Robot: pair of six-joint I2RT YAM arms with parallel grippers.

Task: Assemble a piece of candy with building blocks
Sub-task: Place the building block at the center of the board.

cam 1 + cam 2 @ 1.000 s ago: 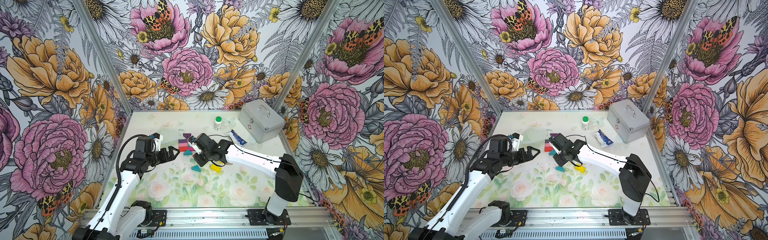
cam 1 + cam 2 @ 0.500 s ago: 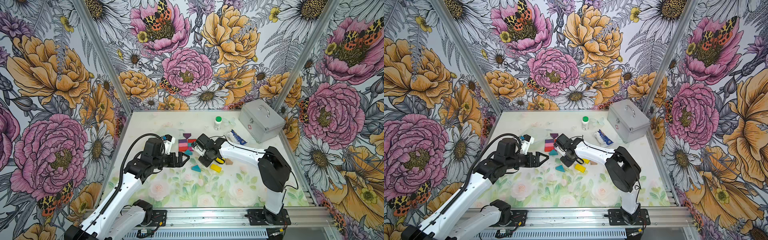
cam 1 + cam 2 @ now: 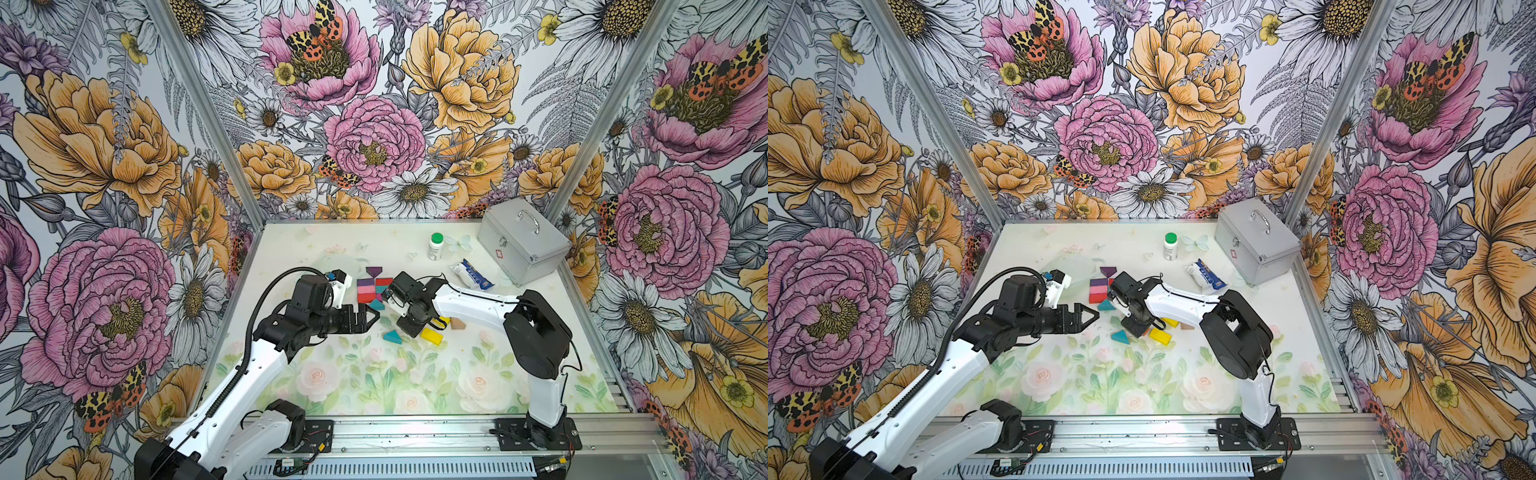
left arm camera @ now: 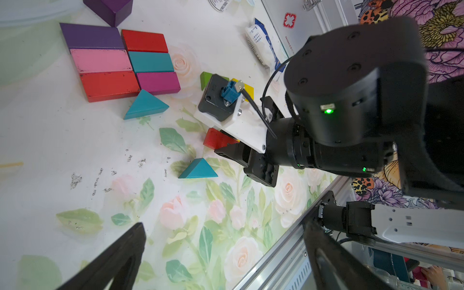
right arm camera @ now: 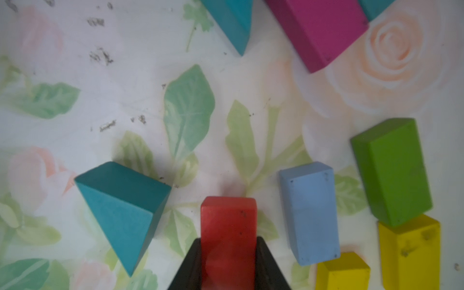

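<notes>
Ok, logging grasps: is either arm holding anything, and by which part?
Right gripper holds a red block, fingers on its long sides near one end. Left gripper is open, empty.

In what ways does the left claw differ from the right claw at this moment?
The left claw has its jaws wide apart, while the right claw is shut. The left claw holds nothing, while the right claw grips a red block. Both claws are black, and both are near the same loose teal triangle.
</notes>
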